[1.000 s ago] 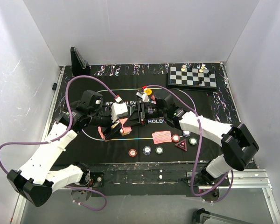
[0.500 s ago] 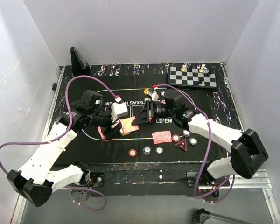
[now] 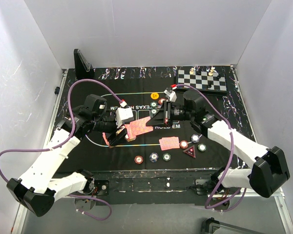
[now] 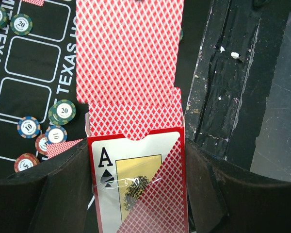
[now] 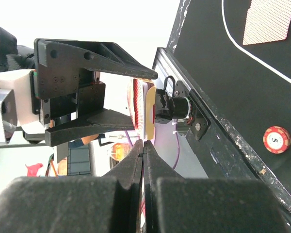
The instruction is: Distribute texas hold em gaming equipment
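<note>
The card (image 4: 128, 48) is seen as smooth coated paper with a slight sheen, and the card box (image 4: 136, 194) as glossy printed cardboard under crinkled clear film. On the left gripper (image 4: 136, 145), the fingers (image 4: 34, 194) are finished in matt, faintly grainy black plastic. The mat (image 4: 34, 58) is rendered matt and cloth-like, the chips (image 4: 62, 111) in glossy plastic. The table edge (image 4: 218, 73) is left rough, scratched and chipped.

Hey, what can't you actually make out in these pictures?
Face of the protruding card: turned away, only its red back shows, top and left wrist views.
Cards left in the card box: hidden by its walls, left wrist view.
Kinds of chess pieces: too small, top view.
</note>
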Robot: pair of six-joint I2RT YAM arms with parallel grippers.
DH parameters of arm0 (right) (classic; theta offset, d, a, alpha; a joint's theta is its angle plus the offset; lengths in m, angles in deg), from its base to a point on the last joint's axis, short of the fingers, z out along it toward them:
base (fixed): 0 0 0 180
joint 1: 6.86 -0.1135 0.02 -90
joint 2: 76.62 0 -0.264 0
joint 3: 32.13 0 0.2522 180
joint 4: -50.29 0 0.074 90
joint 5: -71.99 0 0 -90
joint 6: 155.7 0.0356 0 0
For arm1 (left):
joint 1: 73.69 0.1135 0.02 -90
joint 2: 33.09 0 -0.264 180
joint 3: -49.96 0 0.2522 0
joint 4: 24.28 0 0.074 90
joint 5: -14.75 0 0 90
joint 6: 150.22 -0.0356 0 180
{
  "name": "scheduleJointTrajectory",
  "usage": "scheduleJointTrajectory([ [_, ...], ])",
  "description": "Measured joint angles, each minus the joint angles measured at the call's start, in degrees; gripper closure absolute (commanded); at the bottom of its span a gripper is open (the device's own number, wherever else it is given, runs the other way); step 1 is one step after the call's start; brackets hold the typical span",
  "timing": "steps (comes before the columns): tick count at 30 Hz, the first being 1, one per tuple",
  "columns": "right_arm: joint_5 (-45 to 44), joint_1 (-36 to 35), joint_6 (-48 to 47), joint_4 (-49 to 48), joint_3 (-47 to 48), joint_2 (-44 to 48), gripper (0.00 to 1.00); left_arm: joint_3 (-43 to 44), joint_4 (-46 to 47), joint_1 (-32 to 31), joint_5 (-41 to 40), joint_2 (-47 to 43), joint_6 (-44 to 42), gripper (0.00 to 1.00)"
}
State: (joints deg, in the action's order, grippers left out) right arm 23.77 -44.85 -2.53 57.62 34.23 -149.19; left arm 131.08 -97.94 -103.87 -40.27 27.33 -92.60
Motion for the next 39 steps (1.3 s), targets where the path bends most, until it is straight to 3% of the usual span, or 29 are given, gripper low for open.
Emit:
scheduleJointTrajectory([
  [13,0.15,6.51,-7.08,12.07,3.04,2.19,0.99,-1.07,-0.13,0.00,-0.04,-0.98,0.00,0.81],
  [17,-3.85,8.63,-14.47,22.38,9.68,0.31,0.99,-1.40,-0.55,0.00,-0.04,-1.73,-0.02,0.81],
  [29,-31.52,5.18,-37.62,45.46,39.52,-25.20,0.99,-1.68,-3.34,0.00,-0.50,-4.02,0.00,0.81],
  [39,-56.04,-6.82,-50.42,50.45,61.44,-45.79,0.99,-1.68,-4.90,0.00,-0.50,-4.92,0.33,0.81],
])
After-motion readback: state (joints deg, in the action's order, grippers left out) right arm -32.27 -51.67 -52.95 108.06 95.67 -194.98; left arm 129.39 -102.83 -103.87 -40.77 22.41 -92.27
